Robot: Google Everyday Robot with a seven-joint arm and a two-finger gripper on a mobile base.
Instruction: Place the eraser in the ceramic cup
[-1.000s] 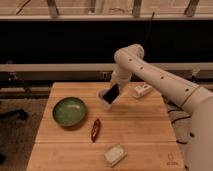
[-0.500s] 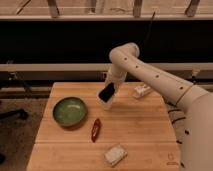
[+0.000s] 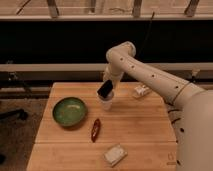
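The black eraser (image 3: 105,90) hangs tilted in my gripper (image 3: 107,84), which is shut on its upper end. The eraser's lower end is right at the rim of the small white ceramic cup (image 3: 106,103). The cup stands upright on the wooden table (image 3: 140,125), near the middle of its far half. I cannot tell whether the eraser's tip is inside the cup or just above it. My white arm reaches in from the right and bends down over the cup.
A green bowl (image 3: 70,111) sits left of the cup. A slim red item (image 3: 95,129) lies in front of the cup, and a pale block (image 3: 115,154) lies near the front edge. A small white object (image 3: 141,91) sits at the back right.
My gripper has moved slightly left and up with the eraser, and the wrist has swung further over the table. The cup now shows below the eraser.
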